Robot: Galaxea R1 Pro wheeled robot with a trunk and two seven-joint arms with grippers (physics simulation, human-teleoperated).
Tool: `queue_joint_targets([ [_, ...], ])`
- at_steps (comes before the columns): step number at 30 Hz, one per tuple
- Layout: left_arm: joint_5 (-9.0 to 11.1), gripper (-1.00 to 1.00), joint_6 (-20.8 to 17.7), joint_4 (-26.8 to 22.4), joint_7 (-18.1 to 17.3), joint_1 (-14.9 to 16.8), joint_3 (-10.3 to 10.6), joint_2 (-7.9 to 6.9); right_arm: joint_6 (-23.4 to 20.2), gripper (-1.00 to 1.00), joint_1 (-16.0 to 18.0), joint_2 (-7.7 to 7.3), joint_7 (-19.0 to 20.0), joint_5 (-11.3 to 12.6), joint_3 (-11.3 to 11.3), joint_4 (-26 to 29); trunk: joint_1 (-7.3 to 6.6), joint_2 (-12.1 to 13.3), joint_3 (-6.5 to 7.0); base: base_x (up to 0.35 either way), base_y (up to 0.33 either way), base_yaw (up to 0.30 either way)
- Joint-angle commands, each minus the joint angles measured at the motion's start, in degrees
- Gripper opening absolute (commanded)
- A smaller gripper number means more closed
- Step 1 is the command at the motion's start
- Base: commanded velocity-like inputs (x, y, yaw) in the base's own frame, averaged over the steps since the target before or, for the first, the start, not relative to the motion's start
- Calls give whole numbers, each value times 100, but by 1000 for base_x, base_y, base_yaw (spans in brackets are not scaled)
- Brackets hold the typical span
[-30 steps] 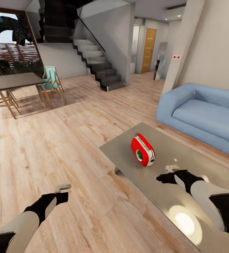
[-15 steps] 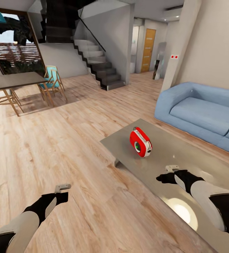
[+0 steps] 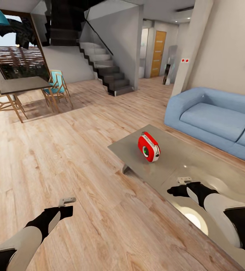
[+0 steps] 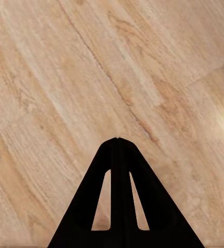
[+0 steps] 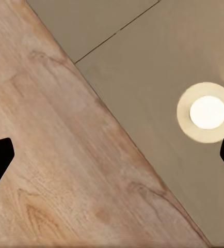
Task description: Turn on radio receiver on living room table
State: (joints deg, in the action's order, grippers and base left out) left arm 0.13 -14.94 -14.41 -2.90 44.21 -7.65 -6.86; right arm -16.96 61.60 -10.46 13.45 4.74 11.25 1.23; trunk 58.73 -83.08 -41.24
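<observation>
Beyond right jaws (image 3: 185, 180), radio receiver (image 3: 149, 147).

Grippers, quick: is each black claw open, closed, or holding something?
Left gripper: closed, fingertips together, holding nothing, above the wood floor.
Right gripper: open wide, holding nothing.

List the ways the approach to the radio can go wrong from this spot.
1. The radio receiver stands near the table's far end, well beyond the right gripper; reaching from here would likely fall short.
2. It stands upright on a glossy top, so a hard press may slide or tip it.
3. The left gripper is shut over bare floor, so it looks unready to steady the radio.
</observation>
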Motion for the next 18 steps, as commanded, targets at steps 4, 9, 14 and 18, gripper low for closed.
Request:
queue_joint_targets([
  [4, 2, -100, 0, 0, 0, 0, 0, 0, 0, 100, 0, 2, 0, 0, 0, 0, 0, 0, 0, -32, 0, 0],
  [9, 4, -100, 0, 5, 0, 0, 0, 0, 0, 100, -7, 9, 0, 0, 0, 0, 0, 0, 0, -8, 0, 0],
  [14, 5, -100, 0, 8, 0, 0, 0, 5, 0, 100, -94, 24, 0, 0, 0, 0, 0, 0, 0, -1, 0, 0],
  [18, 5, -100, 0, 31, 0, 0, 0, 8, 0, 100, -121, 42, 0, 6, 0, 0, 0, 0, 0, 0, 0, 0],
])
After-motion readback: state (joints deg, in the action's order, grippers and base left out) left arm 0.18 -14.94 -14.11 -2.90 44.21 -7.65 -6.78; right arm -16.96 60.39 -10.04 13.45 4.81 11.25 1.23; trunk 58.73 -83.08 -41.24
